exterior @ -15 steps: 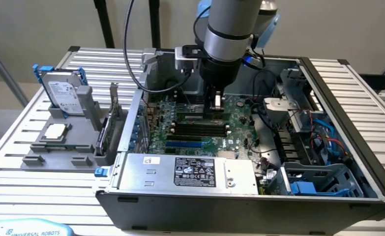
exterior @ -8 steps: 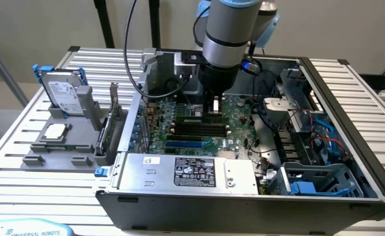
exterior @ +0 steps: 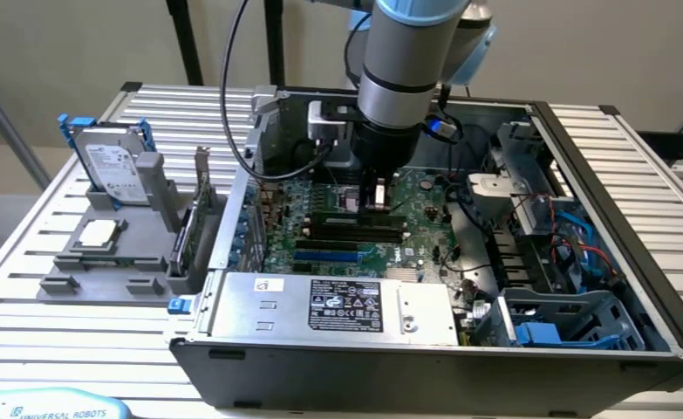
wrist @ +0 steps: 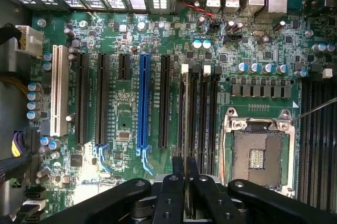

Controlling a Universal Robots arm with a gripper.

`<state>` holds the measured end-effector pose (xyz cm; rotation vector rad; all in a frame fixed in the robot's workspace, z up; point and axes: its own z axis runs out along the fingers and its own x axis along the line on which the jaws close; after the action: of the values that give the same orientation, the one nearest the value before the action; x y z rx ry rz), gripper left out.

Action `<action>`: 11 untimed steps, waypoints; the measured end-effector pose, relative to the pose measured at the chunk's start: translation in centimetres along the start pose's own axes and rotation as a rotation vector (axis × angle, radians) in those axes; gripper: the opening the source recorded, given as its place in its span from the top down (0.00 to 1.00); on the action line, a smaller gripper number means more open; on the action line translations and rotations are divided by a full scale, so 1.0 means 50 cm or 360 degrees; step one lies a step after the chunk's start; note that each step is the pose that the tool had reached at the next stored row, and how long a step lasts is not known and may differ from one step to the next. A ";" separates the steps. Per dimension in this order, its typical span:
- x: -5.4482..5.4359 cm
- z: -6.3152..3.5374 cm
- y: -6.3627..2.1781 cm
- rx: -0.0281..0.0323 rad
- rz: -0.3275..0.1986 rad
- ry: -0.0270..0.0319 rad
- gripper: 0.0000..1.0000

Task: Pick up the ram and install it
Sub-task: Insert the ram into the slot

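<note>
My gripper (exterior: 376, 201) reaches down into the open computer case (exterior: 620, 175), just above the green motherboard (exterior: 428, 196). In the wrist view the gripper (wrist: 185, 165) is shut on the ram (wrist: 184, 118). The ram is a thin stick seen edge-on, running away from between the black fingers (wrist: 171, 187). It stands in line with the black memory slots (wrist: 202, 108) beside the empty processor socket (wrist: 258, 153), at or just above the first slot. I cannot tell whether it is seated.
A silver power supply (exterior: 330, 305) fills the case's near side, and drive bays with blue and red cables (exterior: 574, 244) stand at the exterior view's right. Outside the case, a grey fixture (exterior: 108, 262) holds a hard drive (exterior: 114, 170), a silver processor chip (exterior: 99, 231) and an upright green card (exterior: 195, 218).
</note>
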<state>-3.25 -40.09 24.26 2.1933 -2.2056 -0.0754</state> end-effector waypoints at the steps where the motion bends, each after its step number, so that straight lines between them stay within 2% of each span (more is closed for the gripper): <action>1: 0.000 0.002 0.000 0.00001 0.0006 0.00060 0.87; 3: 0.000 0.003 0.000 0.00002 0.0009 0.00153 0.87; 11: 0.000 0.009 -0.001 0.00028 -0.0005 0.00163 0.87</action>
<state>-3.24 -40.09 23.83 2.1929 -2.1980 -0.0621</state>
